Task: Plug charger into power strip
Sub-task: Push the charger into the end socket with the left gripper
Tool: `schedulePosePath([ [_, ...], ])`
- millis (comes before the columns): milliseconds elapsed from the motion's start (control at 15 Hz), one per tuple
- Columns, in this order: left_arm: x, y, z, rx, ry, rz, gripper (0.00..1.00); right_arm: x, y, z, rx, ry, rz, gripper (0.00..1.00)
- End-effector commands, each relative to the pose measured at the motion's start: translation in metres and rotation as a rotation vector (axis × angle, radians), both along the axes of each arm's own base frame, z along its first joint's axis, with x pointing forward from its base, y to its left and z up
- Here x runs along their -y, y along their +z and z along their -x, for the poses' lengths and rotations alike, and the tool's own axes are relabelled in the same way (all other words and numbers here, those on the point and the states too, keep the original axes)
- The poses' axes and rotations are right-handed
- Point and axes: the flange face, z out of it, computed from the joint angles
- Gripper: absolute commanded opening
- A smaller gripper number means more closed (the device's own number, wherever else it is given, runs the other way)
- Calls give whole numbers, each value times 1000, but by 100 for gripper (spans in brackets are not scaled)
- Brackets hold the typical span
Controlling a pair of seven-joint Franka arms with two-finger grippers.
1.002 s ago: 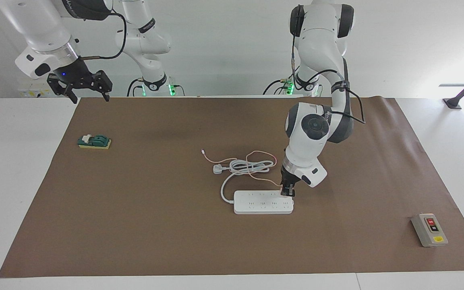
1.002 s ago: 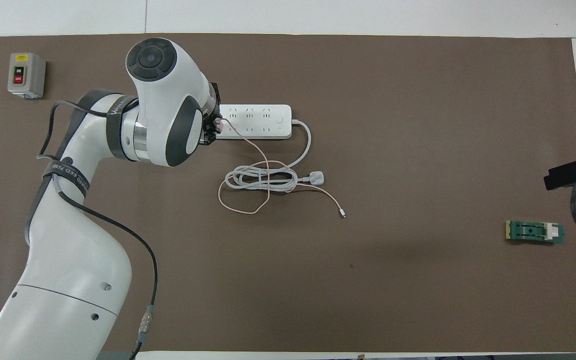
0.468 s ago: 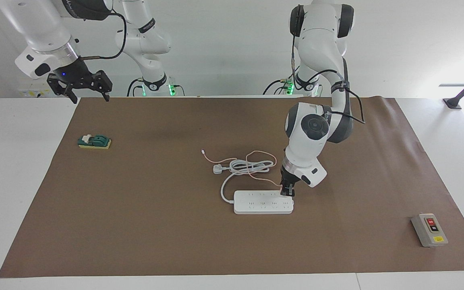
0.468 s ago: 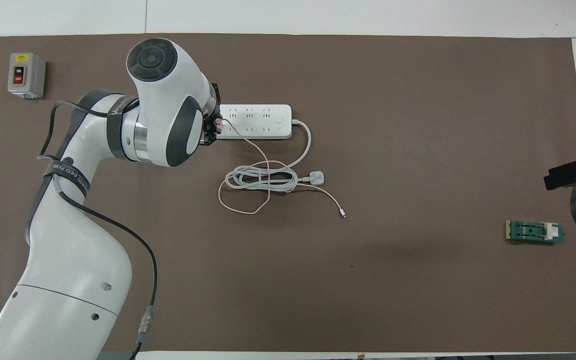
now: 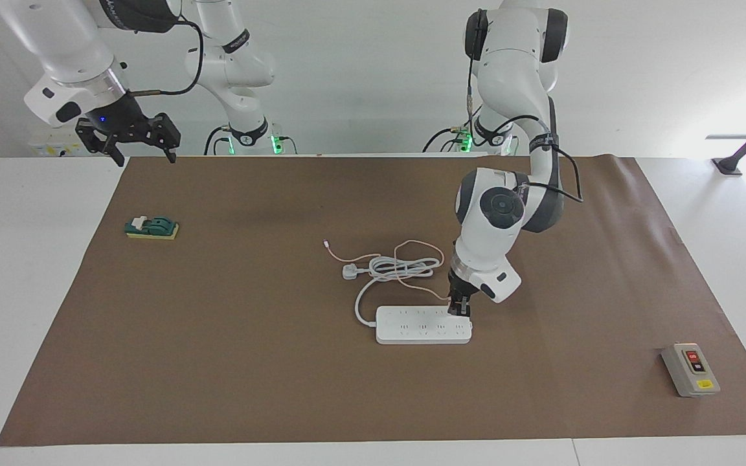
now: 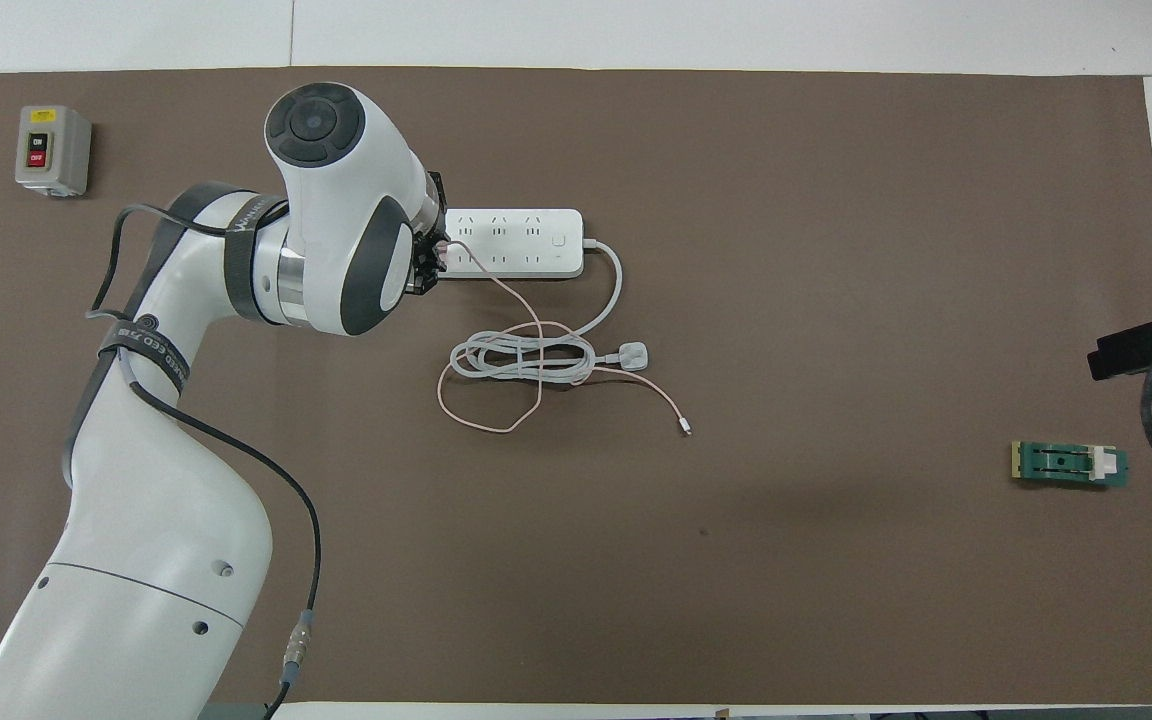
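The left hand point(image 5: 459, 309) is clamped on the charger point(image 6: 439, 249), low over the strip point(image 5: 423, 325) at its end toward the left arm. To seat it well, I'd keep the charger square over a socket, press straight down, and let the cable point(image 6: 496, 400) trail slack. The right hand point(image 5: 128, 137) waits open above the worktop's point(image 5: 250, 362) edge near its base.

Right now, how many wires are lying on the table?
2. A thick white cord lies coiled nearer the robots than the power strip. A thin pink cable loops across it, running up toward the left gripper.
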Motion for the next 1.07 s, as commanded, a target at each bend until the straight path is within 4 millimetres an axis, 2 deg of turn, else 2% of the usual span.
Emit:
schedulePosePath([
  [0,-4,-40,0,-22,-2,-20,0,1,3,7,-9,20,14,100],
  [200,-5,-43,-1,-17,-17,-20,0,1,3,7,-9,19,14,100],
  [401,-12,-37,-5,-12,-31,-9,0,2,3,7,-9,17,14,100],
  [735,-43,-34,-18,-24,-58,55,0,1,3,7,-9,19,12,100],
  [936,-51,-32,-20,-27,-64,66,0,1,3,7,-9,19,12,100],
  [1002,-63,-32,-25,-26,-53,74,0,2,3,7,-9,17,12,100],
])
